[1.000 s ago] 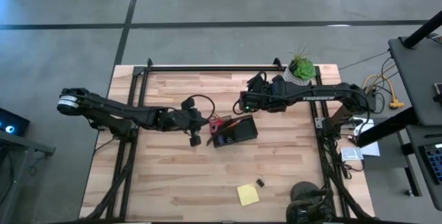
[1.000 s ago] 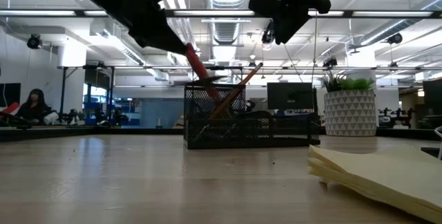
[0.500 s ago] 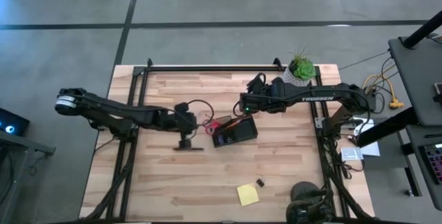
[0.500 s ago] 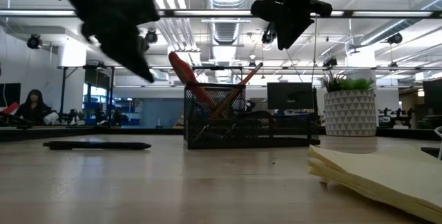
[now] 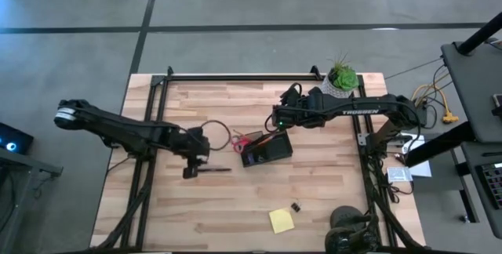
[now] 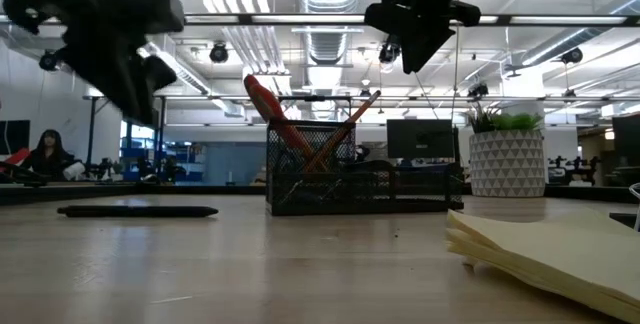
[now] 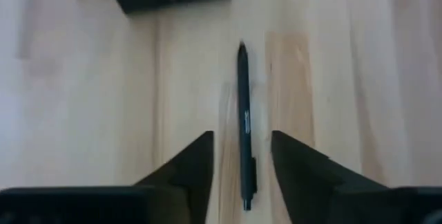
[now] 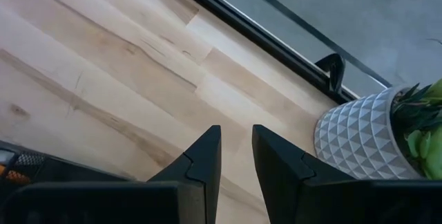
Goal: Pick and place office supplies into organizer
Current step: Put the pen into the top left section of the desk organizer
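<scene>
The black mesh organizer [image 5: 268, 149] [image 6: 360, 174] stands mid-table. Red-handled scissors [image 6: 272, 114] and an orange pencil [image 6: 352, 122] lean in it, their tops sticking out. A dark pen [image 5: 213, 169] [image 6: 138, 210] lies flat on the wood to the organizer's left. My left gripper [image 5: 192, 172] [image 7: 239, 155] hovers open above the pen's near end. Its fingers stand on either side of the pen [image 7: 243, 127] and clear of it. My right gripper [image 5: 276, 121] [image 6: 412, 59] hangs high behind the organizer, its fingers [image 8: 207, 155] a little apart with nothing between them.
A yellow sticky-note pad [image 5: 281, 220] [image 6: 540, 249] and a small black binder clip [image 5: 296, 206] lie near the front edge. A potted plant in a white pot [image 5: 342, 78] [image 6: 507, 159] stands at the back right. Bare wood lies left of and in front of the pen.
My left gripper has drawn back from the organizer toward the table's left edge. The dark pen, not on the table a second ago, now lies flat left of the organizer. The scissors' red handle now leans out over the organizer's left side.
</scene>
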You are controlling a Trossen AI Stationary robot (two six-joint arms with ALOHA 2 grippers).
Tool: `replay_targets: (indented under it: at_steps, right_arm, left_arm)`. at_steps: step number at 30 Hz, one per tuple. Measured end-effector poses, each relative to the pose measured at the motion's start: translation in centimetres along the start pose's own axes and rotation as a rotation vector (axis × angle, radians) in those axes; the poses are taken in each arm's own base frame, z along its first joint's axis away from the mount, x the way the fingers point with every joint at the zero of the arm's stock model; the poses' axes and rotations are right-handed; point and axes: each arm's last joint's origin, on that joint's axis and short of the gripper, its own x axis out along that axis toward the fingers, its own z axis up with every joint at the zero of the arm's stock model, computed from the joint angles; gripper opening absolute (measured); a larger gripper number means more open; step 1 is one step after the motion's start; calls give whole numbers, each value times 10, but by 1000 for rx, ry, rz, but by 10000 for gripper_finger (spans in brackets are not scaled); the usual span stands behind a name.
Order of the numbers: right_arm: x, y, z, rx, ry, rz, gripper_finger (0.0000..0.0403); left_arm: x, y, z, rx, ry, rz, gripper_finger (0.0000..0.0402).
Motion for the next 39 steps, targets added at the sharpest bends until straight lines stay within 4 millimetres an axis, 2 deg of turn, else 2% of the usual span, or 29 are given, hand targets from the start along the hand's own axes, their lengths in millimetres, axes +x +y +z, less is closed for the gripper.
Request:
replay_targets:
  at_steps: [4,8,14,28,32,39]
  right_arm:
    - [0,0,0,0,0,1,77]
    - [0,0,0,-1,0,0,77]
    - [0,0,0,-6,1,0,77]
    - [0,0,-1,-14,4,-2,77]
    - [0,0,-1,-34,5,-3,77]
    - [1,-1,0,-37,6,-6,77]
  left_arm:
    - [24,1,-11,30,118,13,167]
    - [39,2,-14,30,129,19,186]
    - [52,-2,-10,32,130,-44,187]
    - [87,-1,-17,-1,254,-9,187]
    - [88,-1,-18,-19,256,13,160]
    - [91,-7,-19,17,238,61,54]
